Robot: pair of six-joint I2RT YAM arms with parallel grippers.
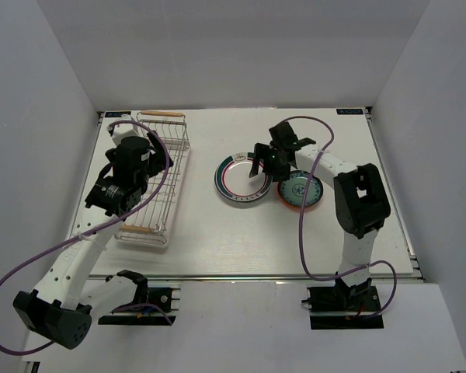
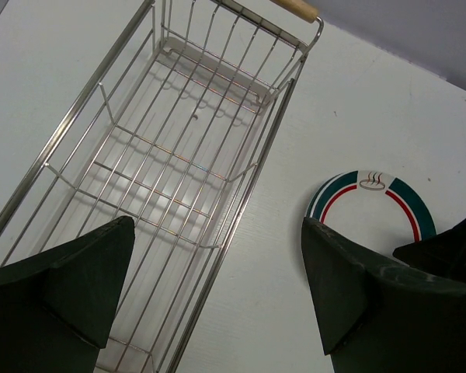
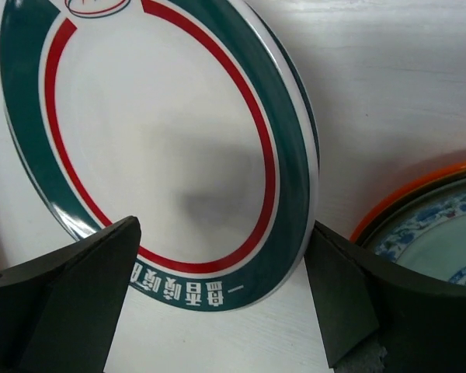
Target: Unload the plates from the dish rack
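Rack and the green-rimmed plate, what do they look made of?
Dish rack: thin bright silver wire, likely plated or stainless steel; handle looks like bare light wood. Green-rimmed plate: glossy with soft reflections, printed bands; glazed ceramic or melamine, can't tell which.

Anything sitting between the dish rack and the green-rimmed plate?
Nothing: only bare white table separates the dish rack from the green-rimmed plate. The top external view shows it, and the left wrist view agrees.
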